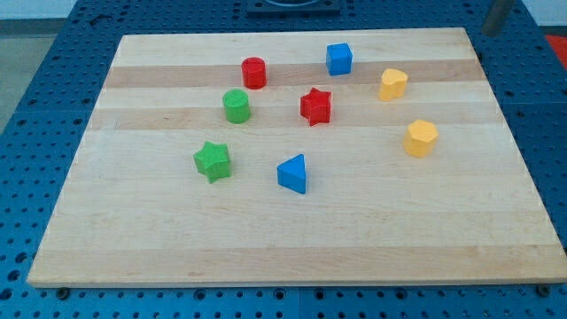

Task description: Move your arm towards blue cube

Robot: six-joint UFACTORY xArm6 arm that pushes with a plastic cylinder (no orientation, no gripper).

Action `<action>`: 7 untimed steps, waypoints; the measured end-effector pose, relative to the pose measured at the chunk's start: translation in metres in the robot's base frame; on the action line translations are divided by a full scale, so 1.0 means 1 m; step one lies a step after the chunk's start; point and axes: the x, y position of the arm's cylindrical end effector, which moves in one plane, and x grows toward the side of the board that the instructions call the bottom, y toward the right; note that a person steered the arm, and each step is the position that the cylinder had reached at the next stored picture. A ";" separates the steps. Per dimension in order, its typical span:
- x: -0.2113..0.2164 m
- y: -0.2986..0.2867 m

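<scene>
The blue cube (338, 58) sits near the top edge of the wooden board (292, 239), a little right of centre. A dark rod comes in at the view's top right corner. My tip (492, 33) is just beyond the board's top right corner, far to the right of the blue cube and slightly above it. It touches no block. The nearest block to my tip is a yellow block (393, 84).
A red cylinder (254, 73), a green cylinder (236, 105), a red star (315, 106), a green star (213, 161), a blue triangular block (293, 174) and a second yellow block (422, 138) lie on the board. A blue perforated table (35, 106) surrounds it.
</scene>
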 end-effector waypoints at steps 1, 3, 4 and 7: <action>0.029 -0.048; -0.010 -0.124; -0.010 -0.127; 0.028 -0.153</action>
